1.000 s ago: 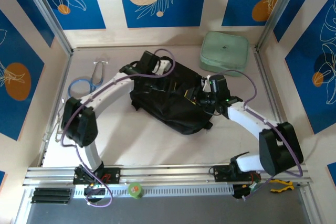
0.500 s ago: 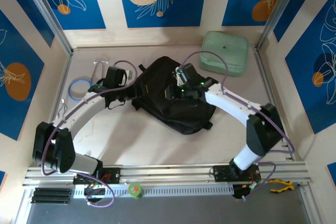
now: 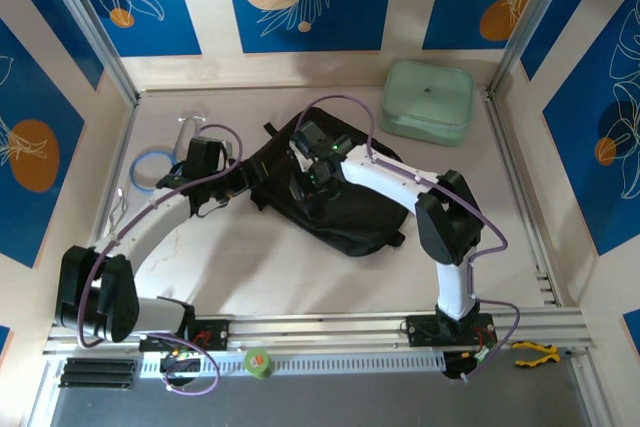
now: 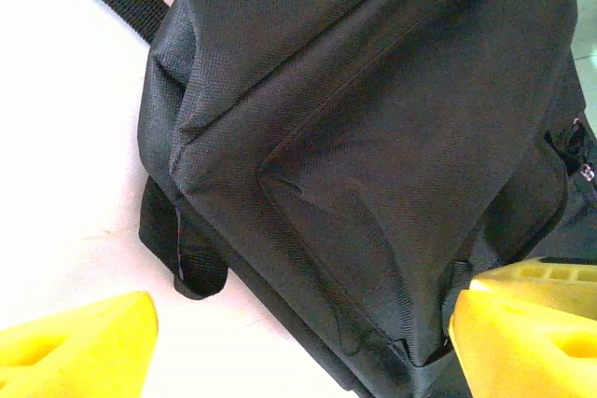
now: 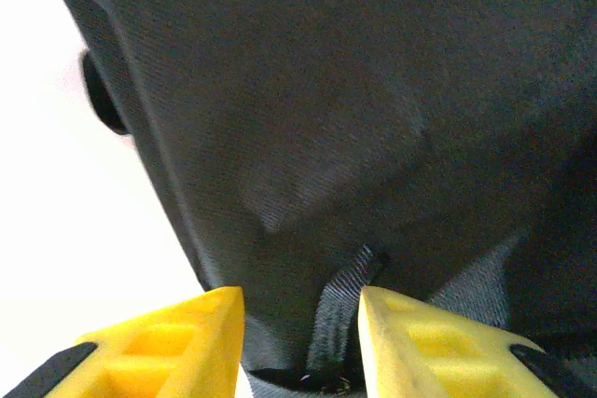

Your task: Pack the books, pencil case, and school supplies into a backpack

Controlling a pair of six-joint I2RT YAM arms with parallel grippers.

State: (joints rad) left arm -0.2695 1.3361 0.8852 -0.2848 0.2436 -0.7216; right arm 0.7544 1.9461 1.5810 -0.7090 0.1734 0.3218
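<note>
The black backpack [image 3: 345, 202] lies slumped in the middle of the table. My left gripper [image 3: 222, 175] sits at its left edge, and in the left wrist view the left gripper [image 4: 303, 347] is open wide, its yellow fingers [image 4: 75, 347] either side of the backpack's [image 4: 373, 118] lower corner without touching it. My right gripper [image 3: 305, 185] hovers over the bag's left part. In the right wrist view the right gripper [image 5: 300, 337] stands partly open on the fabric, with a webbing strap [image 5: 340, 309] loose between the fingers. The books and pencil case are out of view.
A mint-green padded pouch [image 3: 428, 100] rests at the back right corner. A blue ring [image 3: 153, 164] and a thin metal object [image 3: 188, 130] lie at the left by the wall. A green roll [image 3: 258, 360] sits on the front rail.
My left arm pulled back from the bag's top to its left edge and its jaws opened. The right arm swept left across the backpack, which stayed in place.
</note>
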